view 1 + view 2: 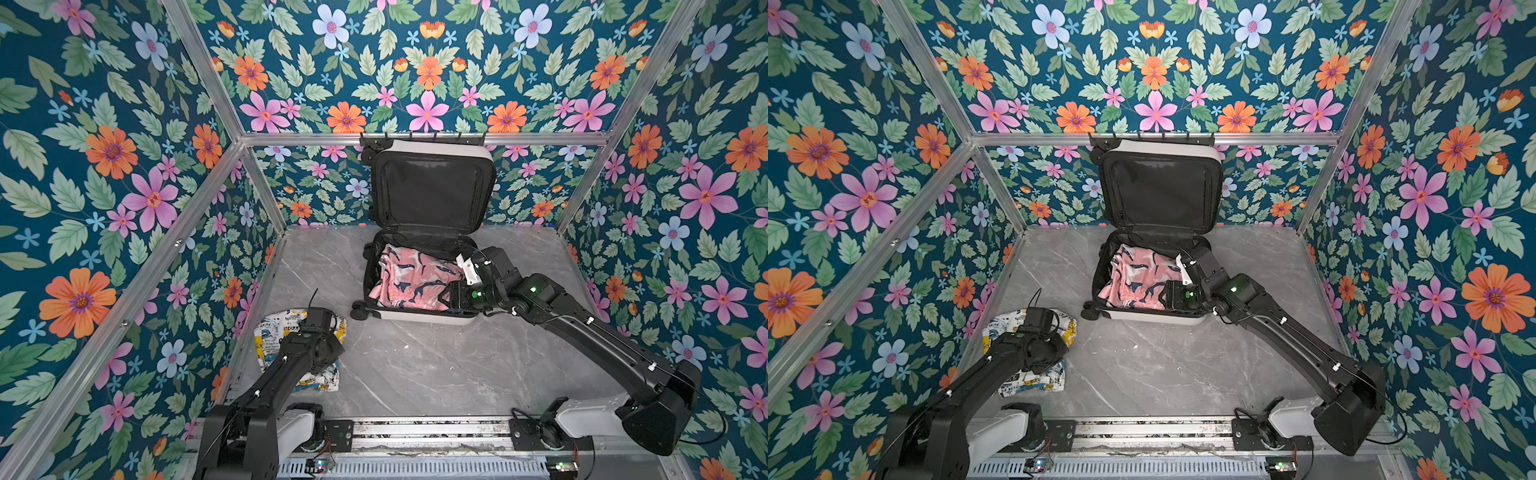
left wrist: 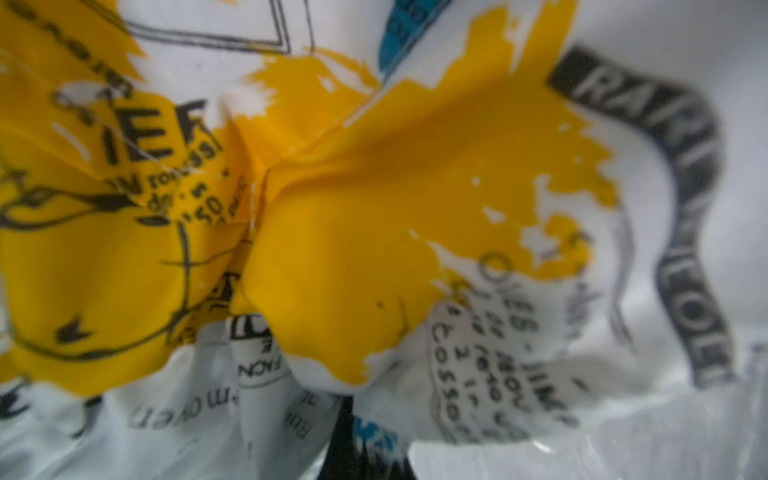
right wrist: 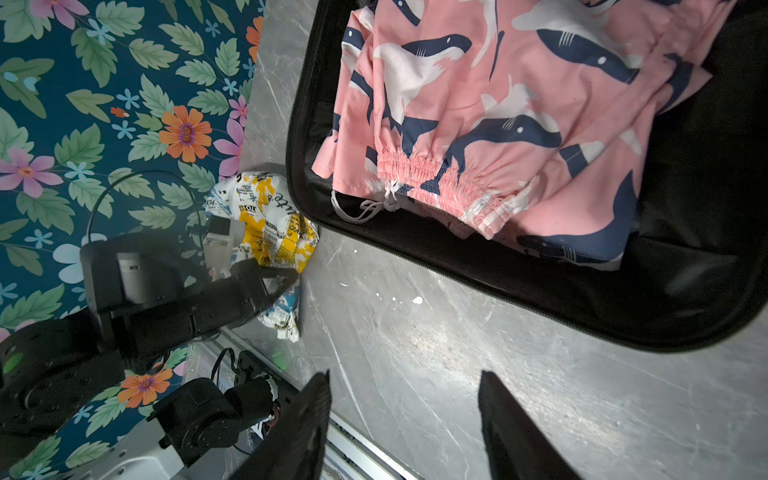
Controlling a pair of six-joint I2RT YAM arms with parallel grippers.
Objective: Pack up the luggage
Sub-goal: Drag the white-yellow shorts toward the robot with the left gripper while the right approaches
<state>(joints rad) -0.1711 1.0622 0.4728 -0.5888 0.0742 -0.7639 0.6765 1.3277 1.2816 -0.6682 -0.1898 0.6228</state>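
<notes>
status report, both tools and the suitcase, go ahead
Left tool shut on printed cloth, on the table. Right tool open, empty, at near corner of suitcase. Suitcase open, lid up, pink shorts inside. Right arm partly blocks the opening.

Both top views are bright, evenly lit from above and sharp, though the wide lens bows the frame rails (image 1: 415, 139) toward the edges. The grey desk (image 1: 415, 374) carries a soft sheen and only faint shadows. The left wrist view is close and blurred across the printed cloth (image 2: 374, 249). The right wrist view is dimmer: the right hand (image 3: 405, 376) shows as dark silhouettes, with glare on the desk beside it.
</notes>
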